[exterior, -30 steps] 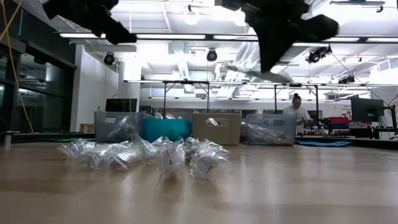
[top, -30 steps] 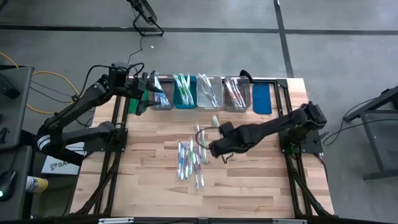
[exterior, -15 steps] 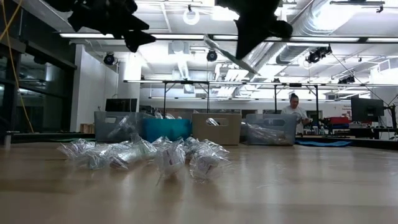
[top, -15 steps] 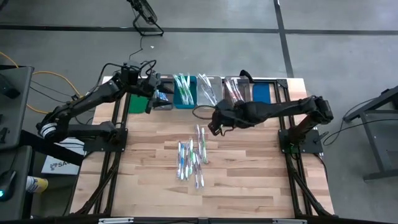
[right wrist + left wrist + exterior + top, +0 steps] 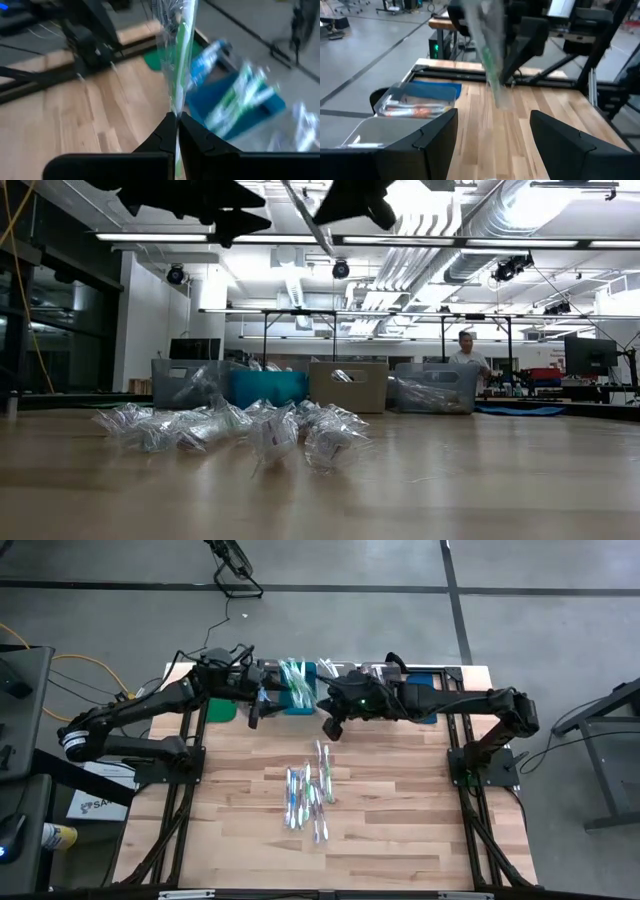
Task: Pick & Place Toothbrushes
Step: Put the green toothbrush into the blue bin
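Observation:
A pile of clear-wrapped toothbrushes [image 5: 308, 795] lies mid-table, and it also shows in the low view [image 5: 240, 430]. My right gripper [image 5: 328, 712] hangs above the row of bins at the far edge, shut on one green wrapped toothbrush [image 5: 181, 55], which sticks out past its fingers over the teal bin [image 5: 240, 100]. The left wrist view shows that toothbrush [image 5: 489, 55] as a blur ahead. My left gripper [image 5: 492, 135] is open and holds nothing. It hovers near the grey bin [image 5: 262, 698], left of the right gripper. My right gripper pinches the green toothbrush's wrapped near end [image 5: 176, 107] between its two fingertips. It comes from the table's right, slanting slightly down, and the brush runs on ahead in line with the fingers. The toothbrush is lifted clear of table and bins.
Grey, teal [image 5: 297, 692] and clear [image 5: 378, 675] bins line the far edge, and some hold wrapped brushes. Bare wood lies around the pile. A person [image 5: 465, 355] stands in the room behind.
My right gripper has risen from beside the pile and swung toward the far edge and left, to the bins. It rolled as it went and carried the green toothbrush clear of the table. My left gripper has moved right along the row of bins, still open.

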### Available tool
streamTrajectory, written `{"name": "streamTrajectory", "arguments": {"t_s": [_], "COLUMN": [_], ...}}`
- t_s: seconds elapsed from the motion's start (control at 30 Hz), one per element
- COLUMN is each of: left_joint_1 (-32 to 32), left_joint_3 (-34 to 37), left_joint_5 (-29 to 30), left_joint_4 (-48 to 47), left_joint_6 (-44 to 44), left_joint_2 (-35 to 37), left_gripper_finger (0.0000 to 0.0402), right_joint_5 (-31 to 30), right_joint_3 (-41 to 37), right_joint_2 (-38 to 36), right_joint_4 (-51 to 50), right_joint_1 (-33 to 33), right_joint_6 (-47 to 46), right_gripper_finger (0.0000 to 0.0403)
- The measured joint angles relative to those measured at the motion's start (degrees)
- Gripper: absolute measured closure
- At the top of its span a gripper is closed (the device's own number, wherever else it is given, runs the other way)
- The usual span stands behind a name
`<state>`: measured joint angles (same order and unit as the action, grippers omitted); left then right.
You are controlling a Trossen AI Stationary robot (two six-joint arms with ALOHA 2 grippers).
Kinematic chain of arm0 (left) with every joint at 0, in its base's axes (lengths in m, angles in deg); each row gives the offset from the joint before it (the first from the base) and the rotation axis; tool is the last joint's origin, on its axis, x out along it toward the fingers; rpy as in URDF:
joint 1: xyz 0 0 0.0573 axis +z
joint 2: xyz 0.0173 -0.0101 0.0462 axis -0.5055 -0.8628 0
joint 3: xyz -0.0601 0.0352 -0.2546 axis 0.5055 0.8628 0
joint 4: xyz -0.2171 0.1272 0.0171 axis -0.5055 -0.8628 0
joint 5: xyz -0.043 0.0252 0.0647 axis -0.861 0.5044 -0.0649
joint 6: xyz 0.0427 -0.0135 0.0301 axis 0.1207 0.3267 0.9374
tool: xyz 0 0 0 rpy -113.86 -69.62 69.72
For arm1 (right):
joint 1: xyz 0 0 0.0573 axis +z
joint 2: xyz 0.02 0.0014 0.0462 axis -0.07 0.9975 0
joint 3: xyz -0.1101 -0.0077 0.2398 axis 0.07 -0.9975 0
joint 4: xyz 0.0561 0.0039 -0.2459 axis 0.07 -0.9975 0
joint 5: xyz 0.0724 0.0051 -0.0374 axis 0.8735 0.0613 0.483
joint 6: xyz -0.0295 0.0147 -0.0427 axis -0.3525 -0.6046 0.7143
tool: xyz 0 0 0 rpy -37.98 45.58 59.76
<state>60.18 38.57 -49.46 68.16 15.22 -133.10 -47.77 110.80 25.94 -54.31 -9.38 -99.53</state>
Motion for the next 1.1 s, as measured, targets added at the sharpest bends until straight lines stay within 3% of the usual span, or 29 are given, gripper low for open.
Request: {"name": "streamTrajectory", "arguments": {"t_s": [0.23, 0.47, 0.7, 0.87, 1.1], "left_joint_1": [-0.3, -0.3, -0.2, -0.2, -0.2], "left_joint_3": [0.0, 0.0, 0.0, 0.0, 0.0], "left_joint_5": [0.1, -1.6, -1.5, -1.5, -1.3], "left_joint_4": [6.2, 13.1, 14.1, 14.0, 13.8], "left_joint_6": [-6.5, -9.9, -11.4, -11.4, -10.7], "left_joint_2": [0.0, 0.0, 0.0, 0.0, 0.0], "left_gripper_finger": [0.0156, 0.0156, 0.0164, 0.0228, 0.0381], "right_joint_5": [5.0, 5.4, 6.2, 6.6, 6.6], "right_joint_3": [0.0, -0.1, 0.0, 0.0, 0.0], "right_joint_2": [0.8, 3.4, 5.1, 5.1, 5.1], "right_joint_4": [8.4, 10.4, 12.9, 12.9, 13.0], "right_joint_1": [-0.4, -0.8, -0.8, -0.8, -0.8], "right_joint_6": [4.5, 4.8, 4.5, 4.3, 3.6], "right_gripper_finger": [0.0399, 0.0399, 0.0399, 0.0399, 0.0399]}}
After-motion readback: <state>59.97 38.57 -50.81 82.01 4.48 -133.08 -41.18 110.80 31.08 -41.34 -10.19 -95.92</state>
